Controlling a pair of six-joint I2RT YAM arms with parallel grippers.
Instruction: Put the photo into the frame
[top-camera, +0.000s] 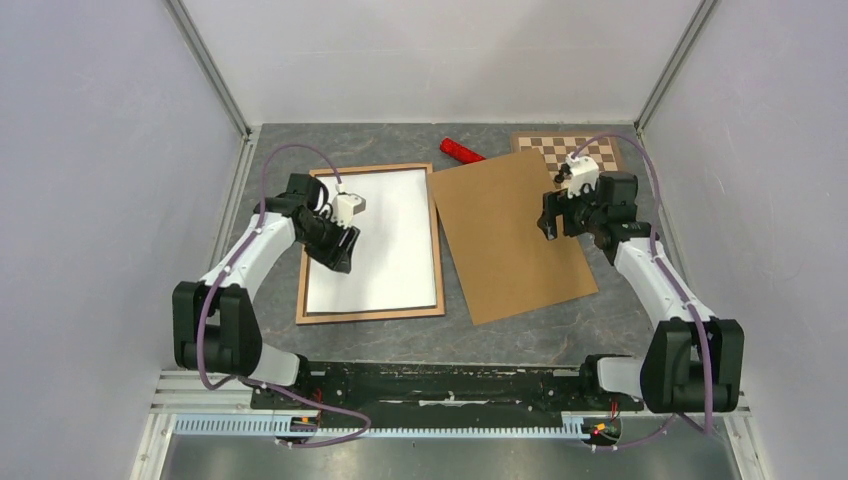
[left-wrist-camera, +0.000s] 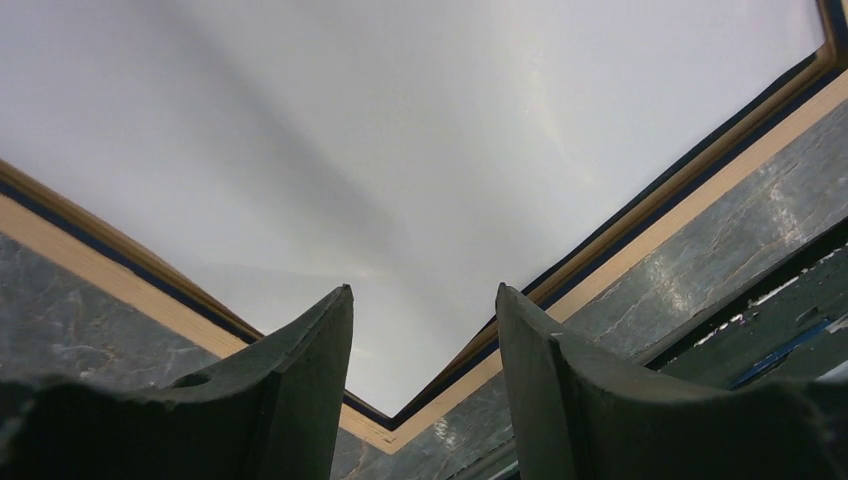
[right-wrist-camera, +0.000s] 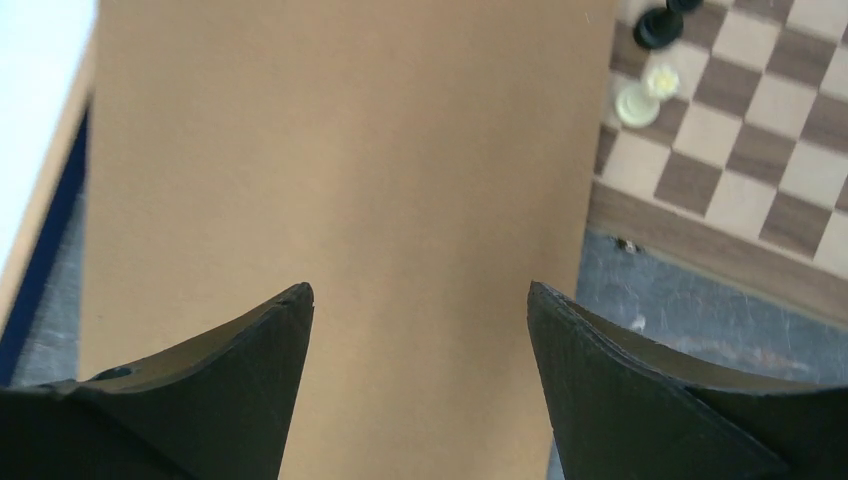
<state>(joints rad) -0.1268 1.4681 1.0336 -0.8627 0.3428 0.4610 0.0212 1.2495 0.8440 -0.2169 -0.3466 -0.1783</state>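
Photo (top-camera: 380, 240) white-side-up in frame (top-camera: 370, 317), left tool (left-wrist-camera: 424, 295) open above it, right tool (right-wrist-camera: 420, 290) open over panel (top-camera: 515, 235)

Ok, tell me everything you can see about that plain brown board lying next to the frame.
The brown board is a thin, plain rectangle, seemingly fibreboard, matte and unmarked on top; no clips show. It lies flat and skewed on the grey table, right of the frame, its far left corner at the frame's edge, its far right corner seemingly overlapping the chessboard. The right gripper hangs open above its far right part, holding nothing.
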